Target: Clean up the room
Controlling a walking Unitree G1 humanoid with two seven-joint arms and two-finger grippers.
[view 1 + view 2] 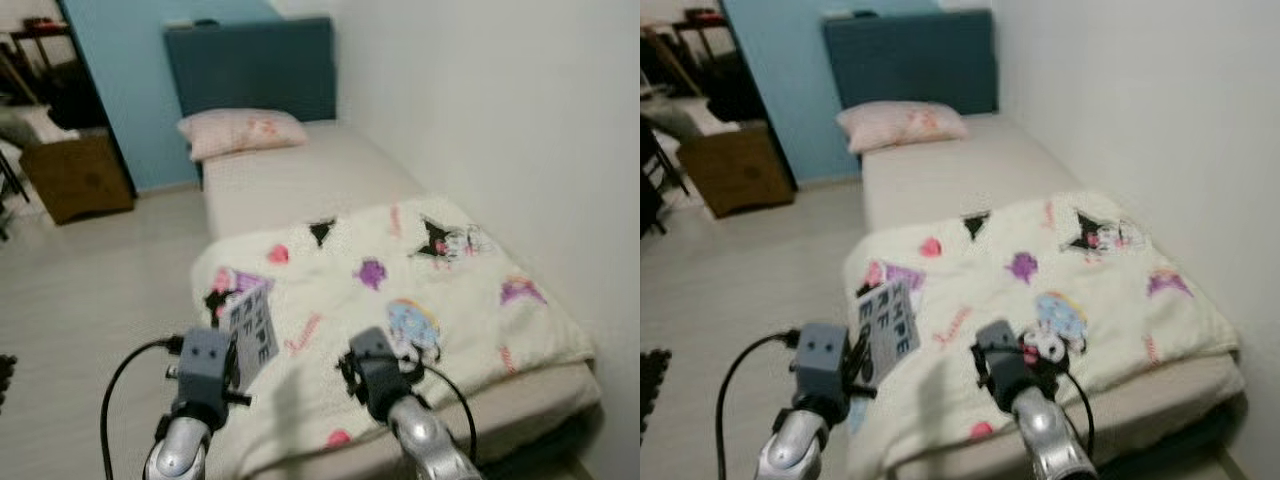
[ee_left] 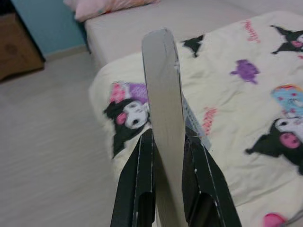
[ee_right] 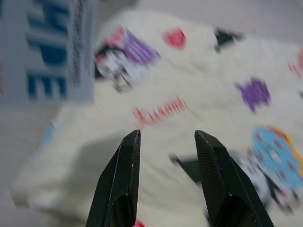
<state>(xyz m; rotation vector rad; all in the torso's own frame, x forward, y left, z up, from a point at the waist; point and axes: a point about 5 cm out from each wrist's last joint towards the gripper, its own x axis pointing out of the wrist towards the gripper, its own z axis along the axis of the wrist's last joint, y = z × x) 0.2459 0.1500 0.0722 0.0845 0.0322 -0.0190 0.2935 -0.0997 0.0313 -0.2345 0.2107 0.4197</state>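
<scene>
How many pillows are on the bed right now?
1. The pink pillow lies at the head of the bed, against the dark blue headboard. The cartoon-print blanket covers the foot end and could hide another.

One bed (image 1: pixel 330 180) stands past the jaws. On it lie one pillow (image 1: pixel 243 132), far beyond them, and one blanket (image 1: pixel 400 300), just ahead of and under them. One book (image 1: pixel 252 325) sits clamped between the left jaws. Two grippers are up: the left gripper (image 2: pixel 163 156) and the right gripper (image 3: pixel 166 142), its jaws apart. One brown box (image 1: pixel 78 177) stands well off to the left.
</scene>
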